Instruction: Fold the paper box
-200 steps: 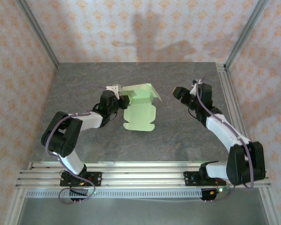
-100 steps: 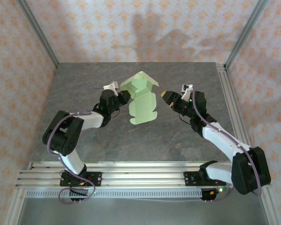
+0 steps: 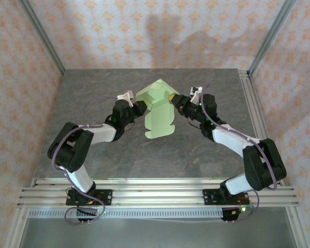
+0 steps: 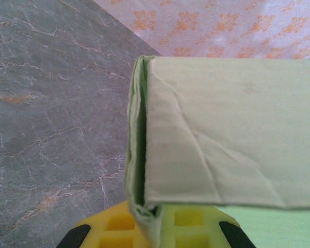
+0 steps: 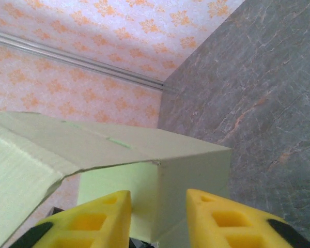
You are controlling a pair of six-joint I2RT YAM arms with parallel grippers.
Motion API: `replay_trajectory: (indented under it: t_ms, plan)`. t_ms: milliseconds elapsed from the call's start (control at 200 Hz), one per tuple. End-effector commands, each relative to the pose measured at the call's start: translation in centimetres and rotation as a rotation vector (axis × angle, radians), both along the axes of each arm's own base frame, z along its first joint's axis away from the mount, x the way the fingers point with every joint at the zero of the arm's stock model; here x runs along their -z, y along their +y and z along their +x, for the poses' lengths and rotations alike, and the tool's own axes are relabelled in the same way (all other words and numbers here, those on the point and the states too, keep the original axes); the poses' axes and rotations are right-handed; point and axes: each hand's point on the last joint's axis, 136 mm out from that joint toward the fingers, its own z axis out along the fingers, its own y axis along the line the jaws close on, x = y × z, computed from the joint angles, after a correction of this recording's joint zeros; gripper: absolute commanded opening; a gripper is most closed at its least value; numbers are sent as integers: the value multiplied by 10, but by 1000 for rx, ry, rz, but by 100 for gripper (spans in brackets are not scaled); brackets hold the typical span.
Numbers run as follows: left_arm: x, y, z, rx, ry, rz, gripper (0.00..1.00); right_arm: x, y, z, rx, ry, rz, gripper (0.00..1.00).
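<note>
Mid-table (image 3: 93,93), left end effector (image 3: 137,108) pinches paper box (image 3: 158,118) edge.

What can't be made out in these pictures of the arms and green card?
Left wrist view: the paper box hides the tips of the left gripper.
Right wrist view: the right gripper straddles the box's edge; its own fingers hide any contact.
Top view: the box's tabs are too small.
</note>
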Motion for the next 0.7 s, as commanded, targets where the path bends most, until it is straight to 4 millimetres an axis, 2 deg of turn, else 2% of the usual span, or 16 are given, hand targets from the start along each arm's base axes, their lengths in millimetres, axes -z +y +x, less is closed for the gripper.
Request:
replay_trajectory:
  t_ms: [0,130,335,486,566,691]
  plan:
    - [-20,-1,3,-9,-69,18,0,-20,5,4,-8,-57,29,29]
    - [-19,-1,2,-11,-70,41,0,-5,4,7,-1,0,-10,23]
    - [-15,3,2,-27,-62,70,0,5,1,6,16,46,-31,0]
    - [-12,3,3,-26,-55,90,0,10,-3,6,36,65,-57,0]
    - [-11,3,3,-26,-54,95,0,14,-5,6,49,73,-73,23]
    - [-11,2,4,-27,-56,96,0,16,-3,6,38,77,-70,29]
